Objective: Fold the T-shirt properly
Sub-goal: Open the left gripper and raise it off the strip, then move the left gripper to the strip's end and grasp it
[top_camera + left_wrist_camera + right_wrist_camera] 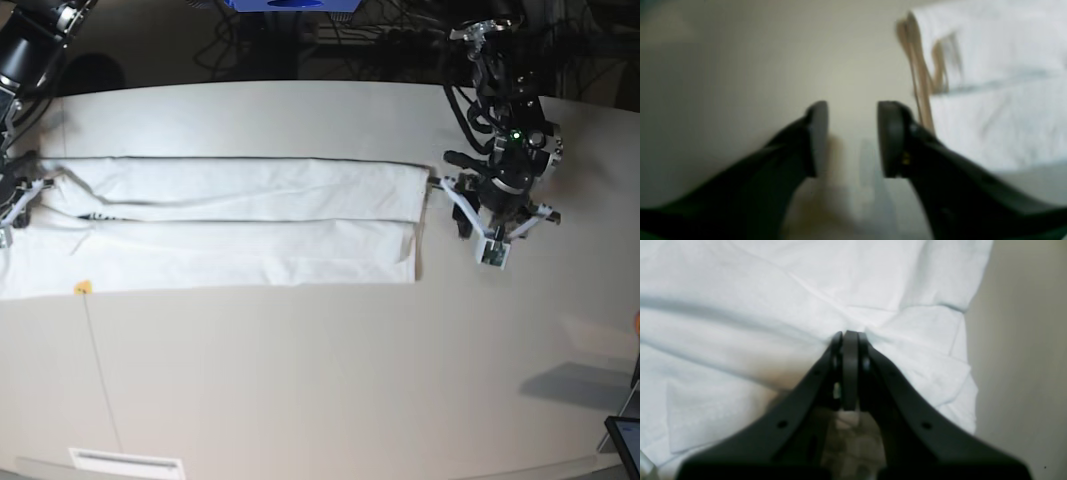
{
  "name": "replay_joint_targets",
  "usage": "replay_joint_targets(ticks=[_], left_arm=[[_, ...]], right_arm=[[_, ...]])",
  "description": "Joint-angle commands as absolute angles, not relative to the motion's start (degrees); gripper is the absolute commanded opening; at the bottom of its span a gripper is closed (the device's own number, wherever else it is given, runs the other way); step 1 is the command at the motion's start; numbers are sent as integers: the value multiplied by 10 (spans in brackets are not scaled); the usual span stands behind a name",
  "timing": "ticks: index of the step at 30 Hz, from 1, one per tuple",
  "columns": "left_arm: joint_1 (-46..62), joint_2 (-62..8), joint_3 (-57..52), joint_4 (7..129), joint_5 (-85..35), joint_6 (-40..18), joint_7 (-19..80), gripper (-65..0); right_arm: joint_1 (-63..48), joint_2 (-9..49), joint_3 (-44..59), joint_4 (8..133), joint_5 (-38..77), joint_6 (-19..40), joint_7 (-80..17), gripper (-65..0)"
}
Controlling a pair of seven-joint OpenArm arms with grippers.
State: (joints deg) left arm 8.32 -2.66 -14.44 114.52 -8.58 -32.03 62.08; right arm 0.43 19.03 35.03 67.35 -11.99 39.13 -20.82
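The large white cloth T-shirt (240,220) is laid as one long folded band across the pale table (320,380), plain side up. Its far end is pinched by the clenched right gripper (850,336); the left gripper (852,138) is seen released, empty, just beside the near end. A one-sided pull could skew the layers. Counted: one shirt, two grippers.

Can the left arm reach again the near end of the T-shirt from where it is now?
Probably yes. The left tool stands open just beside the end of the T-shirt, with only bare table between them. Nothing seems to block it.
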Motion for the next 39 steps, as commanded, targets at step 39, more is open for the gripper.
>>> replay_joint_targets(ticks=[39], left_arm=[[-7,-122,-214,742,-635,-396,646,-301]], right_arm=[[-18,189,347,661,-167,400,-280,-647]])
